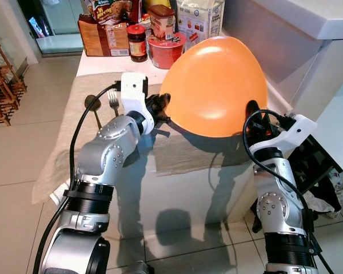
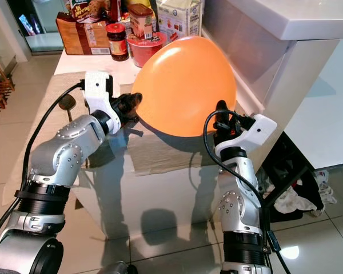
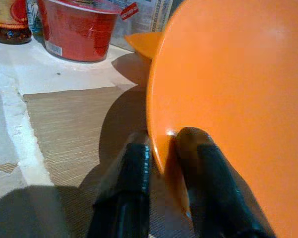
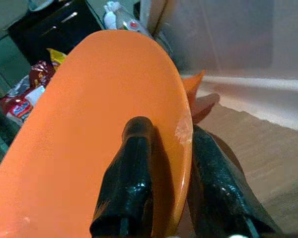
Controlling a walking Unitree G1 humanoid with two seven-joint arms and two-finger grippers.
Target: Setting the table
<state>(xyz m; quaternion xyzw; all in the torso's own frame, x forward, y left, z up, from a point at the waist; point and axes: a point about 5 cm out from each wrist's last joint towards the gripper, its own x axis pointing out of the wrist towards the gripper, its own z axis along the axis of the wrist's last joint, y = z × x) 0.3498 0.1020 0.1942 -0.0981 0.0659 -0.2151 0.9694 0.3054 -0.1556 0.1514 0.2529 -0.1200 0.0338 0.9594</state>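
The large glossy orange plastic plate (image 1: 214, 85) is held up above the near end of the table, tilted steeply so that its smooth rounded face turns toward the head camera and its long axis runs roughly across, from one gripper to the other. Its rim is clamped at both sides. The left gripper (image 3: 161, 163) pinches the edge with one black finger on each face, and the right gripper (image 4: 171, 148) grips the opposite edge the same way, one finger lying flat on the orange surface. The plate hides much of the tabletop behind it, including part of a second orange piece (image 3: 141, 42), perhaps another plate, of which a pointed corner shows.

Below lies a beige woven placemat (image 1: 183, 151) with a fine ribbed texture, spread over a pale tablecloth (image 1: 60, 154) that hangs off the side. A metal fork (image 1: 113, 101) and a dark spoon (image 1: 92, 105) lie on the cloth by the left arm. At the far end stand a red plastic tub (image 1: 166, 50), a dark jar with a red lid (image 1: 137, 43) and a brown paper package (image 1: 103, 39), cut off by the frame.
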